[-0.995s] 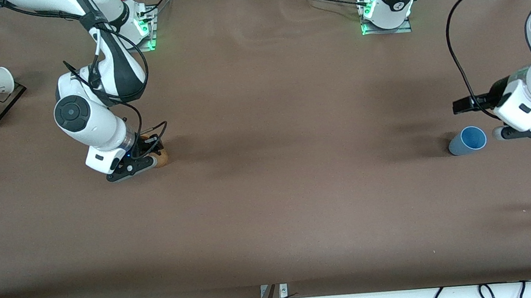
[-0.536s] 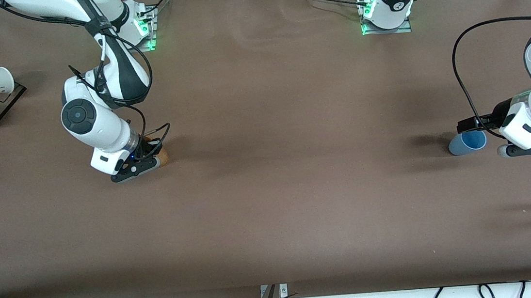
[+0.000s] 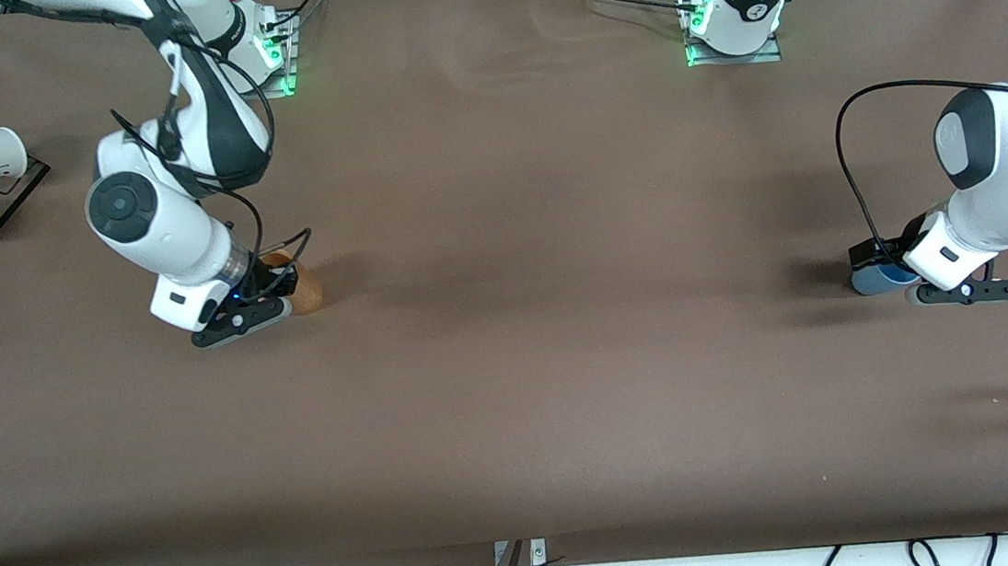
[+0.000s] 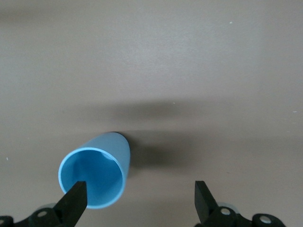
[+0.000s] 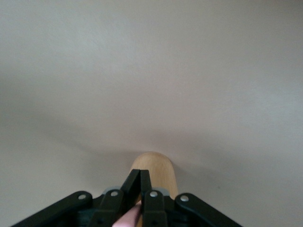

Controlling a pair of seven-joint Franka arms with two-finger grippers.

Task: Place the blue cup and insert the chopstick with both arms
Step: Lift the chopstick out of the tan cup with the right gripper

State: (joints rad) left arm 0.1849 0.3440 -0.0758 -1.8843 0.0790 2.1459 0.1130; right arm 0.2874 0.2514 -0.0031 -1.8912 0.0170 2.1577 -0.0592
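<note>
Left hand [image 4: 139, 201] is spread wide, low over the blue cup [image 4: 97, 171], one finger [image 4: 73, 198] at the cup's rim; the front view hides most of that cup [image 3: 874, 282] under the wrist at the left arm's end of the surface [image 3: 563, 314]. Right hand [image 5: 141, 194] is pinched tight on the pink chopstick [image 5: 129, 218], over the brown wooden cylinder holder [image 3: 305, 288]; only the right wrist view shows the stick.
</note>
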